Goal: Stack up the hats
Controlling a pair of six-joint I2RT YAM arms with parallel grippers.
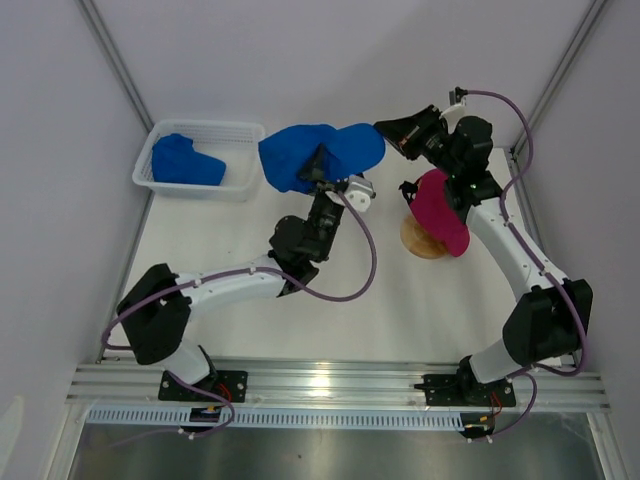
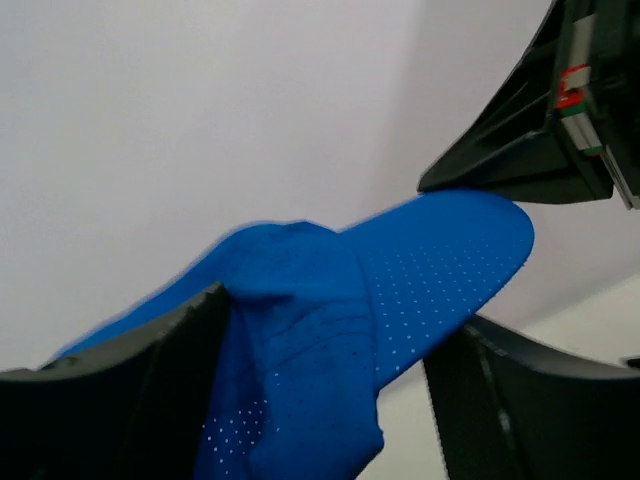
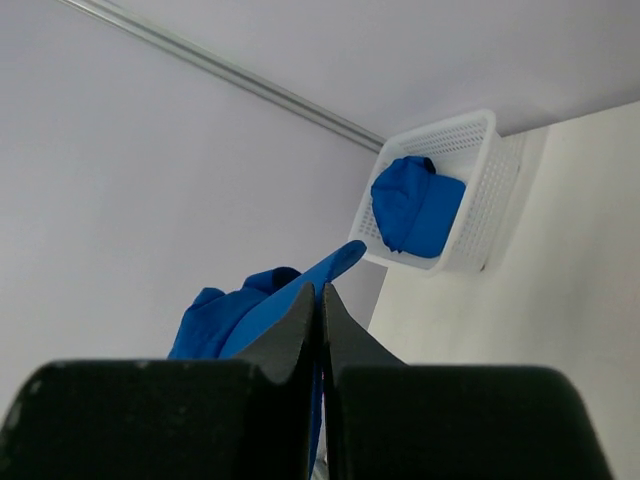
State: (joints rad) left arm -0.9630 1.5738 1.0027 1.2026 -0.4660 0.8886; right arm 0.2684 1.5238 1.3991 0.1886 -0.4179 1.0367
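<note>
A royal blue hat (image 1: 320,152) hangs in the air at the back middle. My right gripper (image 1: 382,128) is shut on its brim tip; in the right wrist view the shut gripper (image 3: 322,300) pinches the brim, with the hat (image 3: 225,310) behind. My left gripper (image 1: 320,168) is at the near side of the hat. In the left wrist view it (image 2: 340,315) is open wide, and the blue fabric (image 2: 300,340) hangs between the fingers and touches both. A magenta hat (image 1: 440,208) sits on the wooden stand. Another blue hat (image 1: 185,160) lies in the basket.
The white mesh basket (image 1: 240,135) stands at the back left and also shows in the right wrist view (image 3: 485,190). The round wooden stand (image 1: 420,242) is at the right, close to my right forearm. White walls enclose the table on three sides.
</note>
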